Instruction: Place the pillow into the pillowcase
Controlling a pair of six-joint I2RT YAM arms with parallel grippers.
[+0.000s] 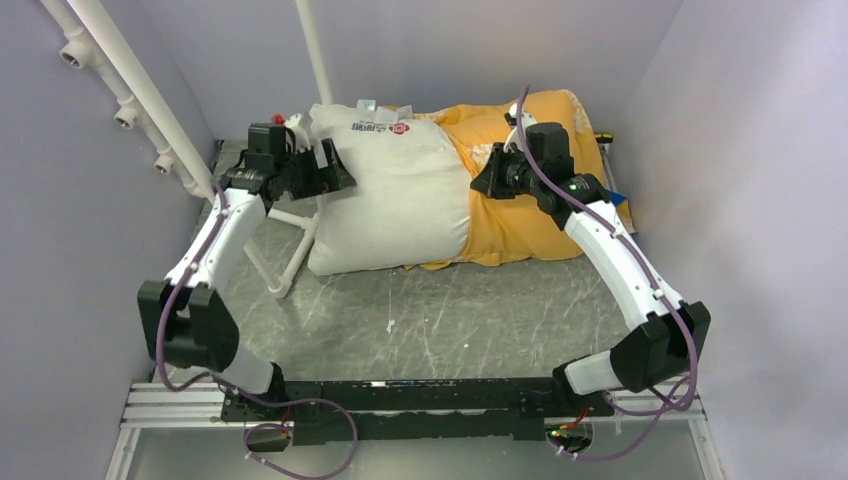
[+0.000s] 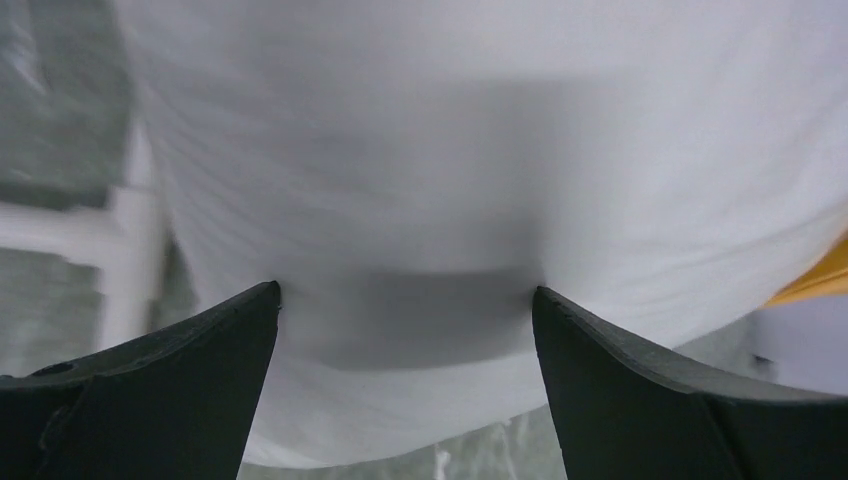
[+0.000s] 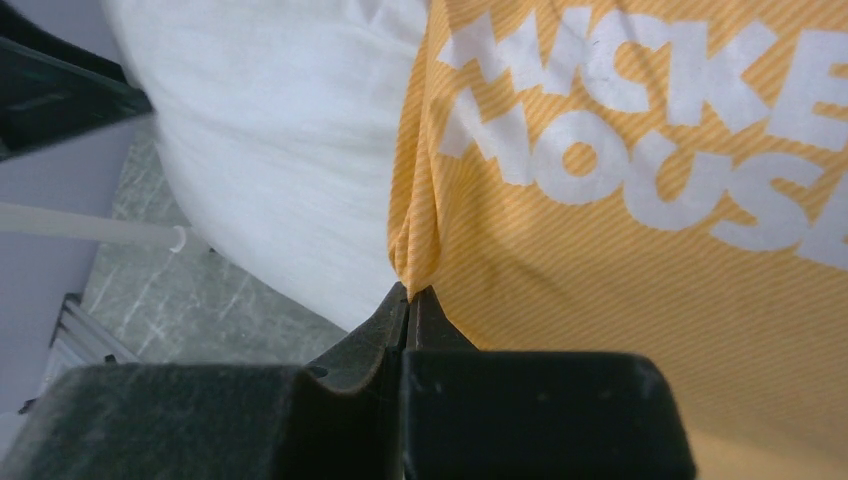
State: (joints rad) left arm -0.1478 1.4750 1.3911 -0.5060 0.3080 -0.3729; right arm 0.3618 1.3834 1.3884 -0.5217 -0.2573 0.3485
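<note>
Pillow [image 1: 390,200]: lies on the desk [image 1: 450,320] toward the far side, white and plump; the printed logo sits near its far edge.
Pillow, insertion state: the right end is inside the pillowcase [image 1: 525,200]; the left and larger part is exposed.
Pillowcase: lies at the far right of the desk, yellow-orange side up; its open edge is wrapped over the pillow's right end. White lettering shows in the right wrist view [image 3: 640,130].
Left jaws: spread wide at the pillow's left end; both black fingertips [image 2: 240,320] sit against the white fabric [image 2: 420,180], with nothing clamped.
Right jaws: fully closed, pinching a fold of the pillowcase edge where the orange fabric meets the white pillow [image 3: 270,150].
Pipe frame [image 1: 290,235]: white tubing, on the desk beside the pillow's left end, below the left arm.
</note>
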